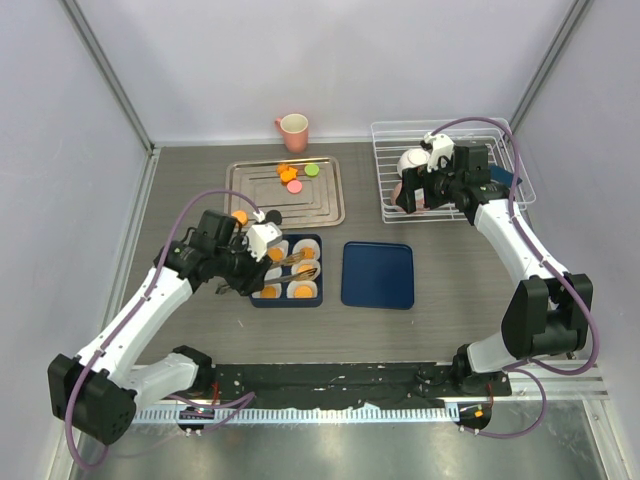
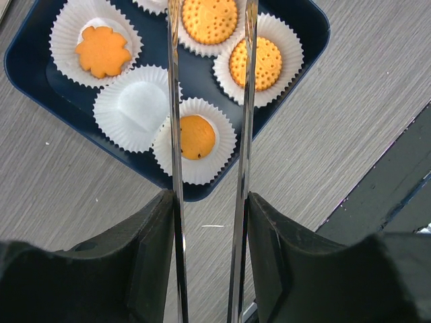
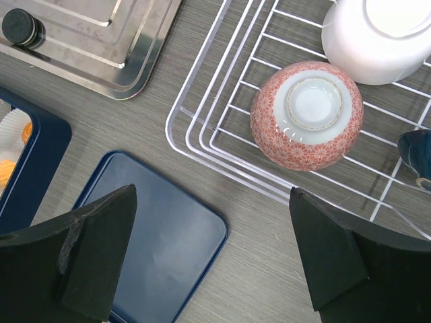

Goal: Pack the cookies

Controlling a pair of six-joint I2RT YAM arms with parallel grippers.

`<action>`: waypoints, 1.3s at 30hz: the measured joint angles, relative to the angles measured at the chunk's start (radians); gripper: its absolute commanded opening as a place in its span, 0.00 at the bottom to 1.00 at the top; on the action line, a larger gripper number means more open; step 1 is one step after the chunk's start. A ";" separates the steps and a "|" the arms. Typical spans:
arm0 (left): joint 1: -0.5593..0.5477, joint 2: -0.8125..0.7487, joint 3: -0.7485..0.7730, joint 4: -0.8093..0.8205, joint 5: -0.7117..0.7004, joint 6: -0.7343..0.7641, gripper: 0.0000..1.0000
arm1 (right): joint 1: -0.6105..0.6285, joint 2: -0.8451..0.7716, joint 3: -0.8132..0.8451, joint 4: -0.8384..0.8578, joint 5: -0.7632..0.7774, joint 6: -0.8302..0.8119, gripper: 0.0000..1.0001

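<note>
Five orange cookies (image 2: pixel 102 51) are sitting in white pleated paper cups (image 2: pixel 135 108) inside the dark blue box (image 2: pixel 306 20), among them one flower-shaped, two round and dotted, one small and smooth, while a sixth cup beside them is lying bare. The left gripper (image 2: pixel 210 202) is clamping thin polished metal tongs (image 2: pixel 174 101), its dark fingers pressing on the outsides of the two arms, which are running parallel and apart over the box with the small smooth cookie showing between them; their tips are passing out of the wrist picture. More cookies, orange, pink and green, are lying loose on the ridged steel tray (image 1: pixel 255 205) behind the box, near a pink mug (image 1: pixel 293 126); the right wrist view is showing the black cookie (image 3: pixel 18 25) on that tray close up. The right gripper (image 3: pixel 212 249) is hanging wide open and holding nothing, above the grey wood-grain table (image 3: pixel 259 276) between the flat blue lid (image 3: pixel 161 249) and the white wire rack (image 3: pixel 202 134), where an upturned red-patterned bowl (image 3: pixel 306 114) is resting beside a glossy white vessel (image 3: pixel 380 37)
</note>
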 measured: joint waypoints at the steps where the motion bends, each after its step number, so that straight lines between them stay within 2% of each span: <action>1: 0.000 0.000 0.000 0.000 0.000 0.000 0.50 | 0.000 0.000 0.000 0.000 0.000 0.000 1.00; 14: 0.000 -0.030 0.004 0.004 -0.002 -0.019 0.51 | 0.000 0.000 0.000 0.000 0.000 0.000 1.00; 19: 0.000 -0.050 0.055 -0.008 -0.021 -0.055 0.51 | 0.000 0.000 0.000 0.000 0.000 0.000 1.00; 30: 0.005 -0.007 0.116 0.129 -0.233 -0.153 0.53 | 0.000 0.000 0.000 -0.001 0.000 0.000 1.00; 34: 0.048 0.057 0.118 0.195 -0.282 -0.188 0.53 | 0.000 0.000 0.000 -0.002 0.000 0.000 1.00; 39: 0.172 0.130 0.122 0.260 -0.293 -0.216 0.53 | 0.000 0.000 0.000 -0.003 0.000 0.000 1.00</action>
